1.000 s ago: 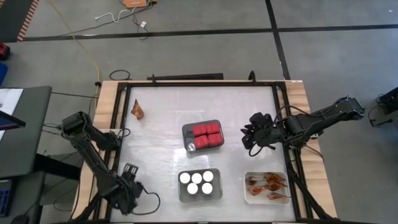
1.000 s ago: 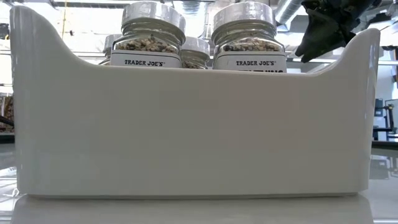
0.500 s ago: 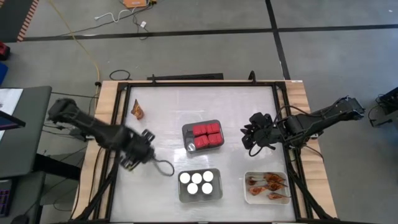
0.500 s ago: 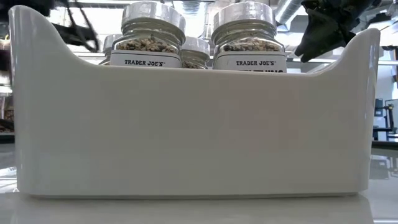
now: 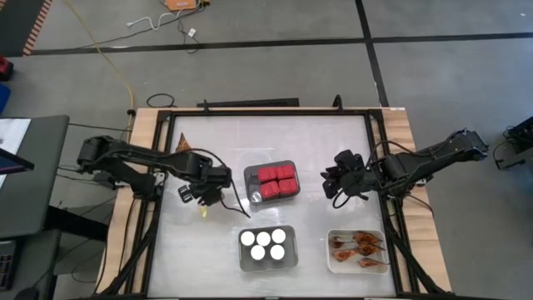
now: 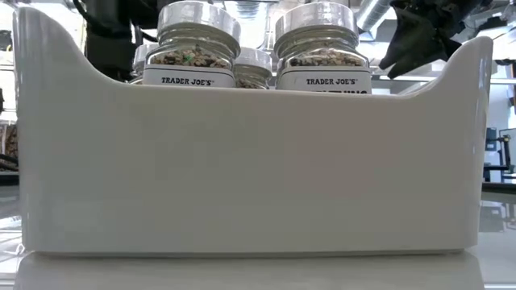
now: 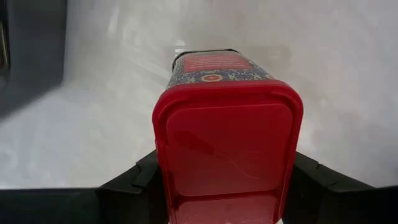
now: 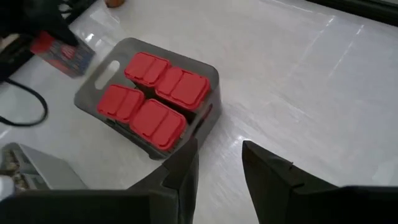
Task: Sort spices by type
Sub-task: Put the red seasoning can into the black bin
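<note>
My left gripper (image 5: 202,190) hangs over the table's left middle, pointing down and shut on a red boxy spice container (image 7: 227,143), also seen in the right wrist view (image 8: 62,53). Just to its right, a grey tray (image 5: 250,177) holds several red containers (image 5: 277,181). A tray (image 5: 268,265) of clear jars with white lids (image 5: 263,244) stands at the near edge. A white tray (image 5: 331,250) at the near right holds orange-brown packets (image 5: 360,247). One packet (image 5: 184,142) lies at the far left, partly behind my left arm. My right gripper (image 8: 216,165) hovers open right of the grey tray, with nothing between its fingers. My left gripper pinches the red container between its two fingers (image 7: 134,180), one on each of two opposite sides (image 7: 163,165) near the lid end. The fingers come from above, pointing down. The container hangs upright below them with its red lid up, and looks lifted off the table.
In the low view the white tray's wall (image 6: 242,161) fills the front, with jars (image 6: 197,40) rising above it. A black frame (image 5: 250,106) runs round the table. Bare table lies at the far middle and between the trays.
My left gripper has swung from the table's near left corner toward the far edge and the right, rolling about its own line as it went. It now stands just left of the grey tray. My right arm has kept still.
</note>
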`<state>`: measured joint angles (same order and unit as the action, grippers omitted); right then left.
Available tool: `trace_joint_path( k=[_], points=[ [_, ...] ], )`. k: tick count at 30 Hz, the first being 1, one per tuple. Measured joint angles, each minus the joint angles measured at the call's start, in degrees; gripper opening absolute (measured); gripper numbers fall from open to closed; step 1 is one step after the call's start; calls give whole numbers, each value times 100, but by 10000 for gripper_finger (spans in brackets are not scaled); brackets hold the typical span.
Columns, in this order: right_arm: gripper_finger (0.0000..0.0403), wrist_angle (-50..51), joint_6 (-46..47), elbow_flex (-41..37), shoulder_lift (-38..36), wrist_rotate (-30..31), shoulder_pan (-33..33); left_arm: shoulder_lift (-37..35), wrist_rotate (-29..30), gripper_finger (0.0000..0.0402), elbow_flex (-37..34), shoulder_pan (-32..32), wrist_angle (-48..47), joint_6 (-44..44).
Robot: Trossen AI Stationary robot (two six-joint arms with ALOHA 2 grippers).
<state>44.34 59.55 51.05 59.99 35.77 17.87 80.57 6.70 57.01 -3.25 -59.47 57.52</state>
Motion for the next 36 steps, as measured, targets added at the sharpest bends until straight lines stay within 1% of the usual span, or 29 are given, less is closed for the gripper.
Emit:
trace_joint_path(
  k=[3, 7, 8, 12, 14, 17, 21, 23, 25, 27, 29, 30, 32, 35, 36],
  points=[
    [150, -44, 2, 2, 0, 0, 0, 290, -2, 203, 24, -5, 191, 450],
    [150, -49, 10, 2, 0, 0, 0, 620, -4, 204, 170, -17, 303, 670],
    [150, -52, 12, 2, 0, 0, 0, 687, -3, 214, 224, -17, 311, 629],
    [150, -73, 11, 4, 0, 0, 0, 798, -4, 289, 502, -24, 311, 301],
    [150, -73, 11, 2, 0, 0, 0, 770, -49, 316, 645, -24, 288, 283],
    [150, -73, 11, 2, 0, 0, 0, 709, -169, 332, 918, -28, 59, 216],
    [150, -40, -10, 4, 0, 1, 0, 704, -190, 333, 1352, -28, -671, -222],
    [150, 44, -16, 2, 0, 9, 0, 700, -194, 331, 1583, -28, -1091, -701],
    [150, 159, -17, 2, 0, 7, -30, 700, -230, 331, 1787, -26, -1451, -1374],
    [149, 354, -21, 2, 0, 6, -115, 672, -314, 331, 1942, -26, -1670, -2326],
    [149, 563, -170, -9, -3, -59, -300, 595, -389, 331, 2037, -26, -1689, -3331],
    [149, 516, -387, -60, -34, -214, -431, 538, -391, 331, 2049, -26, -1672, -3851],
    [149, 193, -1077, -301, -172, -789, -788, 444, -384, 331, 2050, -26, -1558, -4933],
    [150, -786, -2305, -838, -500, -1835, -1433, 360, -312, 331, 2050, -43, -1252, -6779],
    [149, -967, -2628, -1001, -628, -2108, -1646, 357, -268, 331, 2050, -52, -1161, -7368]
  ],
)
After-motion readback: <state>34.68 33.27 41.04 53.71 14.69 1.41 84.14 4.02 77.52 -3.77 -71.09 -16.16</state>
